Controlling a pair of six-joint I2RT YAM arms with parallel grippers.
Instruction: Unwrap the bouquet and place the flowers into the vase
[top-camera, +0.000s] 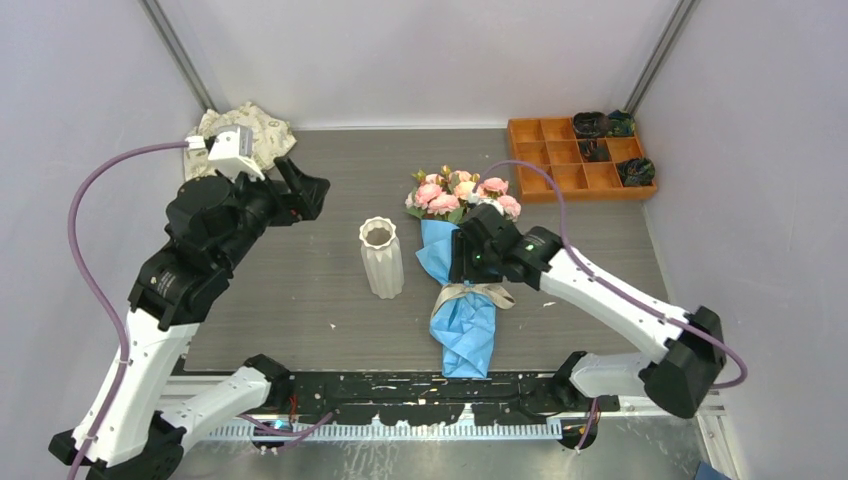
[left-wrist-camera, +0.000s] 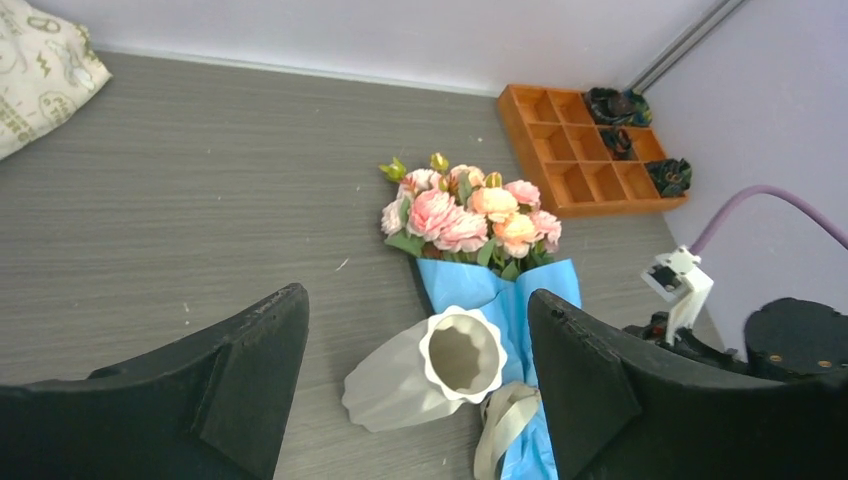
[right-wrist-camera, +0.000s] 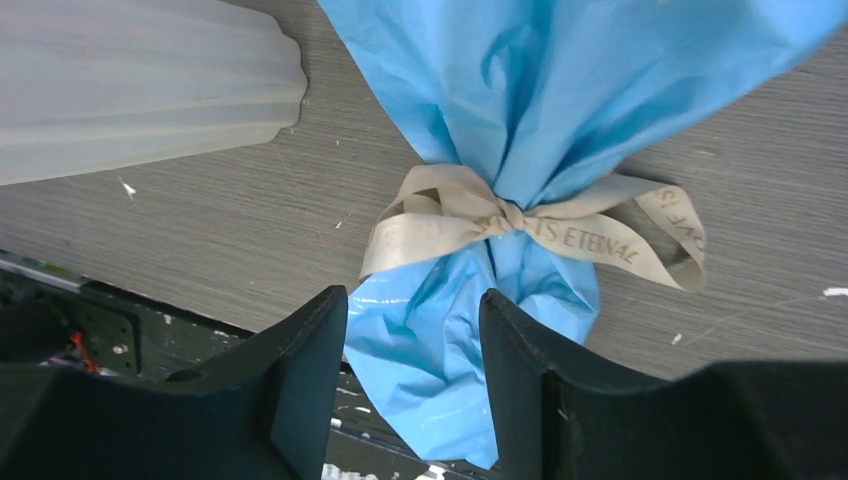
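**Both grippers parted: left high, right low**

The left arm (top-camera: 150, 330) rears up from its base, elbow bent, wrist turned inward. The left gripper (top-camera: 305, 178) hangs well above the tabletop (top-camera: 300, 300), its fingers (left-wrist-camera: 250, 370) spread wide with nothing between them. The right arm (top-camera: 610, 295) reaches low and forward, wrist tipped down. The right gripper (right-wrist-camera: 412, 300) shows a narrower gap, its tips still some way above the bouquet.

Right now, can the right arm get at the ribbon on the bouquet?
Probably yes: the right arm hangs above the bouquet, jaws apart, and the beige ribbon lies uncovered before them.
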